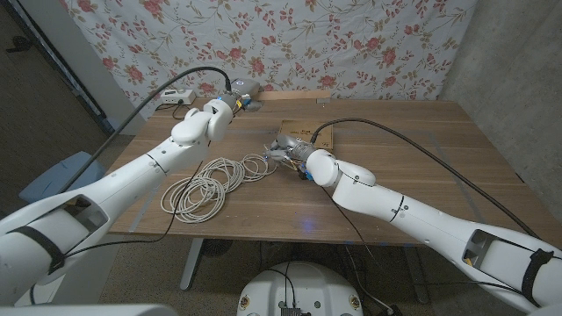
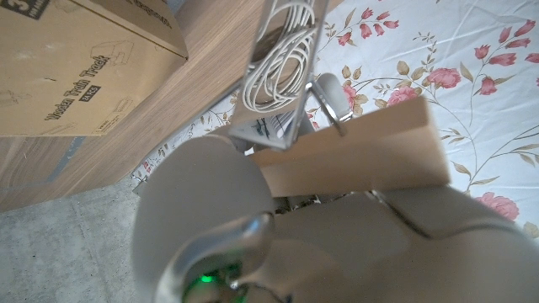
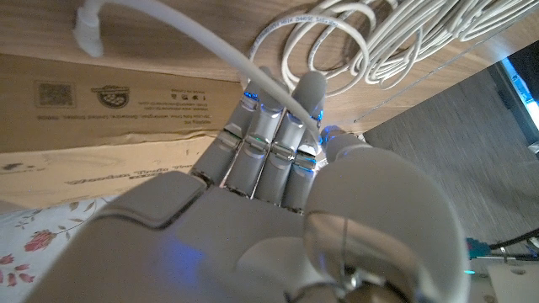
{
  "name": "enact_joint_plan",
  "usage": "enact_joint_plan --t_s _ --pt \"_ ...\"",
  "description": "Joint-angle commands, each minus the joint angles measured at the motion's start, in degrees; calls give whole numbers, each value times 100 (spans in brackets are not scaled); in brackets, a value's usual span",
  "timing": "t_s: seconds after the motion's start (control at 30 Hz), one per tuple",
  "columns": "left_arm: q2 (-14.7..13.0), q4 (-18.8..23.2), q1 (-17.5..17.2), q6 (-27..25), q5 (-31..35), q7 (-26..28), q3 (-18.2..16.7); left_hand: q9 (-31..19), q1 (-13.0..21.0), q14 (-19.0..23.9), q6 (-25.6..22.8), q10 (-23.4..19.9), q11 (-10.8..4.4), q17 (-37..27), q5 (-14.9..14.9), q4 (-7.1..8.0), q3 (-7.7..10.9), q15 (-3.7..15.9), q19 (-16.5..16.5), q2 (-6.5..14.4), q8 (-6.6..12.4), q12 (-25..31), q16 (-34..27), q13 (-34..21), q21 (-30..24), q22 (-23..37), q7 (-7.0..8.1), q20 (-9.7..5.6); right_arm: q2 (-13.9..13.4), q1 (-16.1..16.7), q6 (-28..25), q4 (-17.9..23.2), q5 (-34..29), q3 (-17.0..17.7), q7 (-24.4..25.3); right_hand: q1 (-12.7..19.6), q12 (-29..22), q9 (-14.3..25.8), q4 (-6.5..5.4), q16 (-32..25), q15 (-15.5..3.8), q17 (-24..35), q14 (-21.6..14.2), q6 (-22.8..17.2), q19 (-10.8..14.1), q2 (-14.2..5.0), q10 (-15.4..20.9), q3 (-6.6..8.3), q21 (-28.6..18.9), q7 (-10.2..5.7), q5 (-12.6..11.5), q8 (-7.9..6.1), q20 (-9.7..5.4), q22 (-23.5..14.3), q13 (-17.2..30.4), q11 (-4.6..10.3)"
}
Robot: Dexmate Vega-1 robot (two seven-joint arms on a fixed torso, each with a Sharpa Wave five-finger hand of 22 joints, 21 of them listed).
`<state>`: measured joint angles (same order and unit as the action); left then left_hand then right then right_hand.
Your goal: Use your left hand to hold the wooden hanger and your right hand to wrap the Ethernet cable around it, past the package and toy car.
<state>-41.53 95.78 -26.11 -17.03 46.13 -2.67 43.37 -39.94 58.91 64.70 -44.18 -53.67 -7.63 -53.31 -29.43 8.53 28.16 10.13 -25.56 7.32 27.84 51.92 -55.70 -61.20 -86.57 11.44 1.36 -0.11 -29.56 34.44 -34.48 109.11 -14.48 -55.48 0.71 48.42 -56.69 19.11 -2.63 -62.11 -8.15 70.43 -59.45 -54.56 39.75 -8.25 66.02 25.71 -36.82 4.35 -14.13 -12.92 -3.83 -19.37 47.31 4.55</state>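
The long brown wooden table point(image 1: 413, 167) stands before a hanging sheet printed with red and pink flowers point(image 1: 263, 39), and on its boards, toward the robot's left, a big loose coil of white Ethernet cable point(image 1: 204, 186) lies spread out, its loops reaching to the middle of the table. A flat brown cardboard package point(image 1: 309, 134) lies at the middle of the table toward the far edge; from the right wrist camera its printed side point(image 3: 109, 105) sits just beyond the fingers. The robot's white left arm stretches toward the far left part of the table, where the left hand point(image 1: 230, 99) is raised, and in the left wrist view a pale flat wooden hanger point(image 2: 354, 156) is clasped in that hand, its board sticking out past the knuckles with a metal hook beside it. The right hand point(image 1: 290, 151) sits at the centre of the table, beside the package and right at the end of the coil; seen from its own wrist, the fingers point(image 3: 261, 135) are curled with a strand of the white cable running across them and up to its clear plug, so it appears to grip the cable. A small white box point(image 1: 176, 97) rests at the far left corner.
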Motion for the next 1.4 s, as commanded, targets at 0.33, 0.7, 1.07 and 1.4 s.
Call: enact_joint_plan --t_s 0.33,0.7,1.07,1.4 --pt "143 -149 218 96 1 -12 152 -59 12 0 -83 -65 7 -25 -55 -2 -5 -12 12 36 34 8 4 -43 -3 24 -17 17 -595 752 -124 663 -296 867 1194 472 -1043 525 -236 -534 -394 81 52 -138 -158 -221 -334 39 -526 -31 21 -173 -152 -188 1691 288" --pt "251 -87 303 134 105 -81 261 -70 -3 7 -109 -63 5 -25 -76 17 -4 -14 16 21 46 24 -8 -92 18 37 4 12 -864 1304 408 876 -551 1490 2042 472 -1359 773 -298 -803 -397 88 170 -204 -256 -170 -390 -29 -723 -101 16 -337 -226 -247 2236 285" --pt "266 101 323 130 270 -226 302 -105 -72 -115 -150 2 11 -2 -122 75 -3 -40 89 -47 83 40 47 -184 133 31 119 -11 -886 1715 423 1079 -868 1994 2678 472 -1511 905 -333 -935 -398 84 255 -205 -323 -162 -452 -57 -826 -139 10 -413 -270 -269 2338 291" --pt "286 208 271 112 329 -315 291 -118 -93 -150 -175 -4 40 87 -151 76 -14 -67 103 -57 103 18 101 -168 172 29 157 -15 -910 1963 455 1171 -969 2435 3015 482 -1622 1004 -351 -1033 -403 84 294 -201 -352 -156 -494 -72 -908 -160 0 -473 -300 -279 2353 302"
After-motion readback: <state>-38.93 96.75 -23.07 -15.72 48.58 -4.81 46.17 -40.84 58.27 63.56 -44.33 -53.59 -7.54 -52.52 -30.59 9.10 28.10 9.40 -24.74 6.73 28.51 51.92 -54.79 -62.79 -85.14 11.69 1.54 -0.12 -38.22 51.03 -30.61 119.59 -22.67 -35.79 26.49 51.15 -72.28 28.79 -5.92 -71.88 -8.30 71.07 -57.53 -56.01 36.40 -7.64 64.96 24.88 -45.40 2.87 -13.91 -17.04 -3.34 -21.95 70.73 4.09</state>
